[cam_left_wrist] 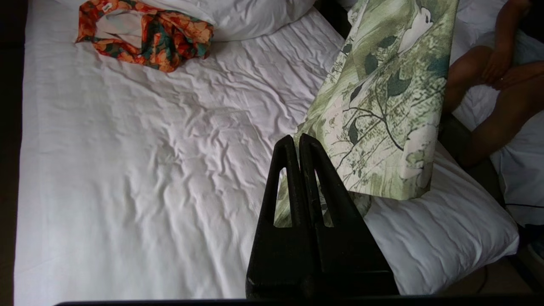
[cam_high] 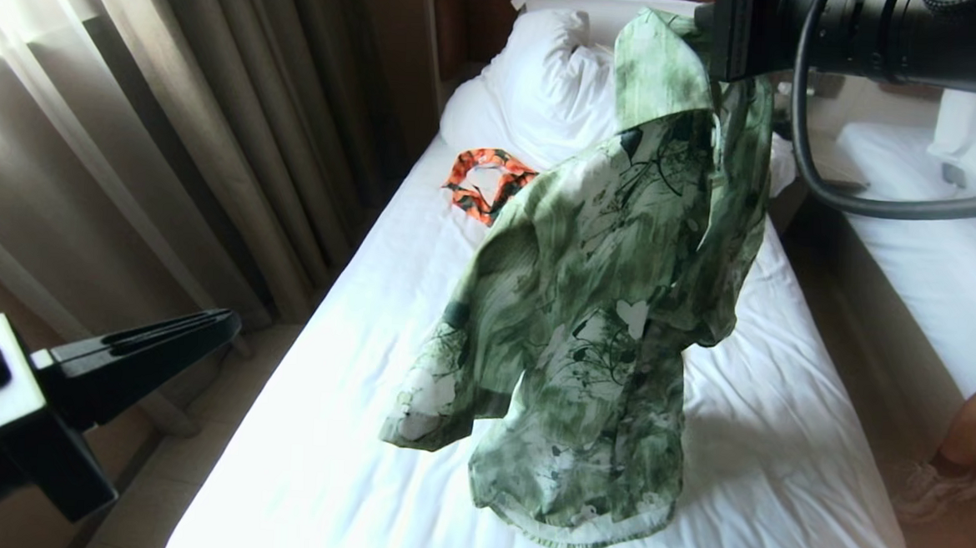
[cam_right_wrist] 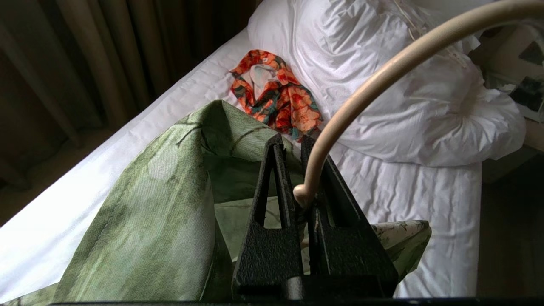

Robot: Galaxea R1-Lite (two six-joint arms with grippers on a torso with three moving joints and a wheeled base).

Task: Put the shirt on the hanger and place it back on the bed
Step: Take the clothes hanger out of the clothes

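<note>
From the head camera I see the shirt (cam_high: 594,313) hanging in the air above the bed (cam_high: 777,490), a thin, limp cotton-like cloth in light green with white flowers and dark leaves, its hem just over the wrinkled white sheet. Its collar end rises to the right arm at the top of the view. Beyond the shirt, toward the puffy pillows (cam_high: 548,85), lies a crumpled orange garment (cam_high: 486,182). My left gripper (cam_high: 201,330) hovers off the bed's side, black, wedge-shaped, pressed shut on nothing.

The left wrist camera shows those fingers (cam_left_wrist: 297,170) touching each other, with the shirt's sleeve just beside them. A person's bare legs (cam_left_wrist: 488,106) show past the bed. The orange garment carries a small label; I cannot read it.

In the right wrist camera my right gripper (cam_right_wrist: 293,170) is clamped on the hanger (cam_right_wrist: 382,72), a smooth cream rod curving in a hook, with shirt fabric draped around it.
</note>
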